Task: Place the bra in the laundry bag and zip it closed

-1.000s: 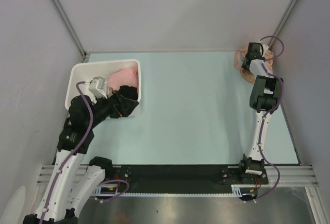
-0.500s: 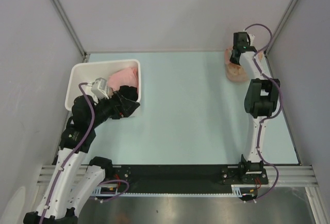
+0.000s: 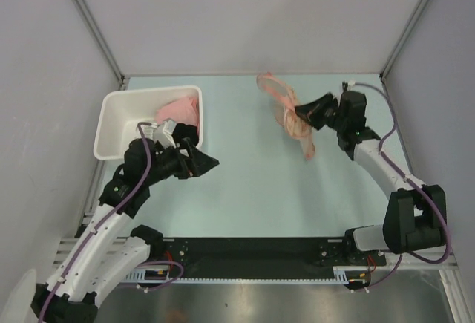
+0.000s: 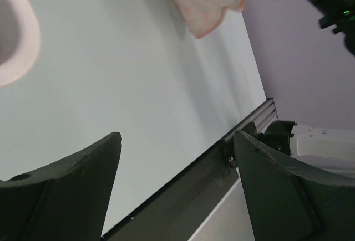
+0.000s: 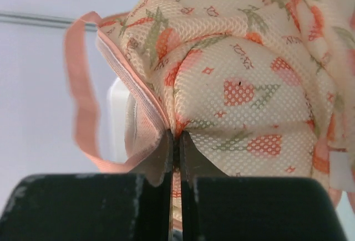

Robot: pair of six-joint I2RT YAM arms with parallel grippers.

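The pale green table [image 3: 245, 189] lies under both my arms. At its far left stands the white plastic bin [image 3: 119, 102], with a pink cloth [image 3: 180, 110] bunched against its right wall.

The laundry bag [image 3: 291, 119] hangs above the far middle of the table, crumpled and drooping. It is well apart from the bin and lifted off the surface, as far as the overhead view shows. My right wrist camera has it close up [image 5: 233, 86]: cream mesh printed with orange-pink flowers and green leaves, puckered into a fold.

My right pincer [image 5: 176, 141] is clamped on that fold beside the pink-edged rim, the two fingers almost meeting with fabric between them. From above, the right pincer [image 3: 303, 111] reaches leftward into the bag's near right side.

My left pincer [image 3: 204, 163] hovers over bare table just off the bin's near right corner. Its fingers [image 4: 83, 185] are spread wide with nothing between them.

A thin orange-pink loop [image 5: 77, 91] curls out from the bag's edge.
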